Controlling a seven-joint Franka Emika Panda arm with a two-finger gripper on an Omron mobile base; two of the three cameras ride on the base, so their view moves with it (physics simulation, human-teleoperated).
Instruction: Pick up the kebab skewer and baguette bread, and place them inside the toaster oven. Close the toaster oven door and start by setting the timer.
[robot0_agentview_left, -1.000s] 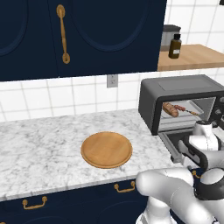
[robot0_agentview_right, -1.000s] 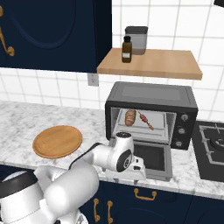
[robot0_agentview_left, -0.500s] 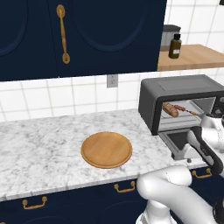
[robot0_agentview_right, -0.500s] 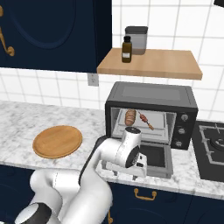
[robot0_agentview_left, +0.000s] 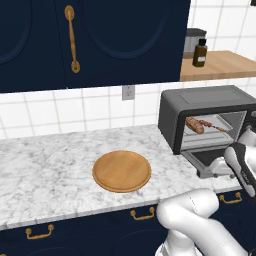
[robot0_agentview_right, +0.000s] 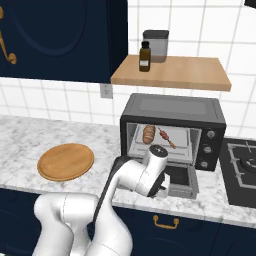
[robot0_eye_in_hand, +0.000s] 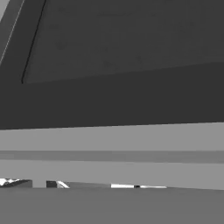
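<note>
The dark grey toaster oven (robot0_agentview_left: 200, 100) (robot0_agentview_right: 172, 111) stands on the counter with the toaster oven door (robot0_agentview_left: 201, 158) (robot0_agentview_right: 184, 178) folded down almost flat. Inside on the rack lie the golden baguette bread (robot0_agentview_left: 194, 125) (robot0_agentview_right: 148, 133) and, right of it, the kebab skewer (robot0_agentview_left: 213, 124) (robot0_agentview_right: 166, 137). My gripper (robot0_agentview_left: 218, 168) hangs low at the door's front edge, largely hidden by my own arm. In the hand view the dark door panel (robot0_eye_in_hand: 122, 39) and its grey bar handle (robot0_eye_in_hand: 112, 146) are very close. Nothing shows between the jaws, which stand open.
A round wooden board (robot0_agentview_left: 121, 171) (robot0_agentview_right: 65, 161) lies on the marble counter left of the oven. Above the oven a wooden shelf (robot0_agentview_right: 200, 75) carries a brown bottle (robot0_agentview_right: 144, 56) and a grey canister (robot0_agentview_right: 156, 44). A stove top (robot0_agentview_right: 244, 167) sits at the right.
My arm has shifted slightly to the right, keeping the hand at the front edge of the open door. The food has not moved, but the door has tilted up a little.
</note>
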